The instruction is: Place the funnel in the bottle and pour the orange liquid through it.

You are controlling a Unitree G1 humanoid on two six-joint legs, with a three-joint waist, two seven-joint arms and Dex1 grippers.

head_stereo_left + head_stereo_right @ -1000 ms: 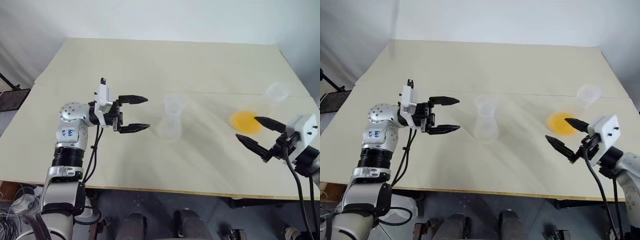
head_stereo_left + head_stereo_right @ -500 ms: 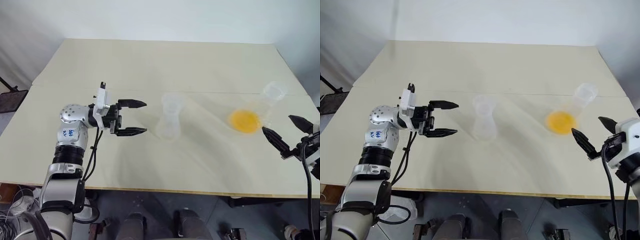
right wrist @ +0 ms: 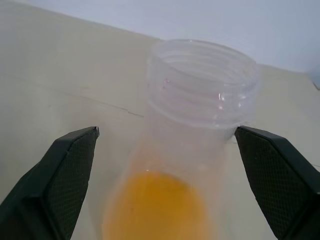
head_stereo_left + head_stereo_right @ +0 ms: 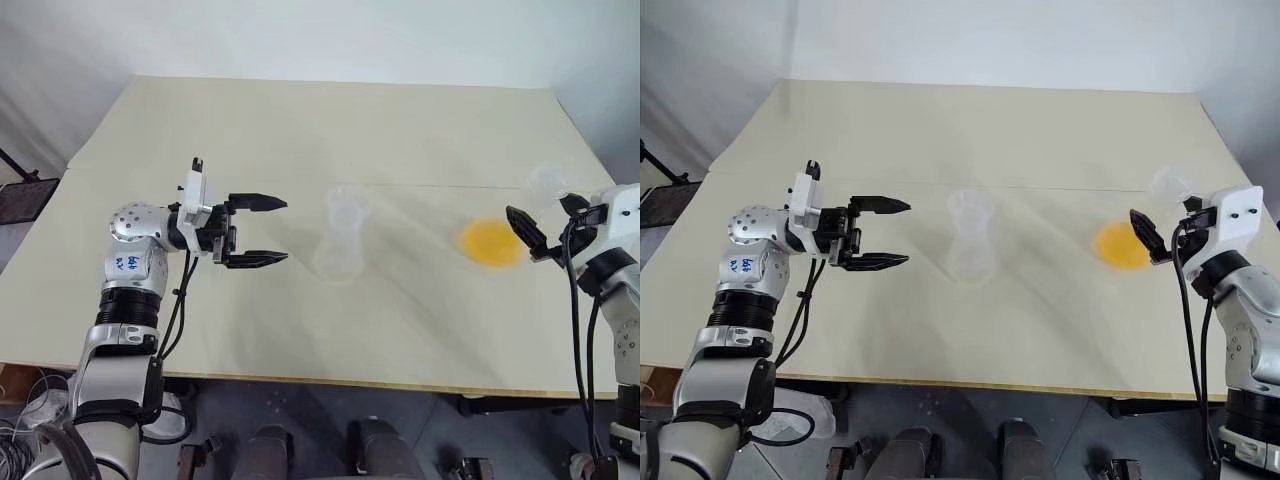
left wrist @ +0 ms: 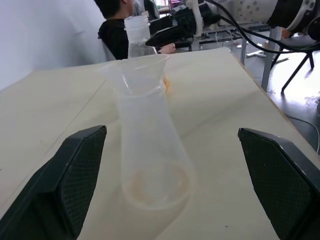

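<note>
Clear plastic is all there is to work with here, and only the orange liquid [image 4: 490,243] stands out, pooled in the base of a clear container [image 3: 200,90] near the right end of the bench [image 4: 300,130].

The funnel [image 5: 137,70] looks already seated in the bottle [image 4: 338,250], which stands mid-bench. So I judge the first step done and the pour to be the step in hand, at its very start: taking hold of the liquid's container.

The right tool [image 4: 538,212] is spread wide and grasps nothing. In its wrist view its two fingers stand either side of the container, apart from its walls. The left tool [image 4: 286,229] is likewise released and empty. It is level, aimed at the bottle from the robot's left, near it but not touching.

The next move, as I read it, calls for the right tool to ease forward until the container sits well between the jaws, then clench on it firmly without crushing the thin wall. After that come a lift, a carry across to the funnel and a slow tip. The left tool is well placed to steady the bottle, which is light and would topple easily.

The bottle stands upright, its long axis vertical, neck up and wide base down. The funnel shares that axis, its wide mouth up and its spout down in the neck. The container also stands upright, its threaded mouth upward.
</note>
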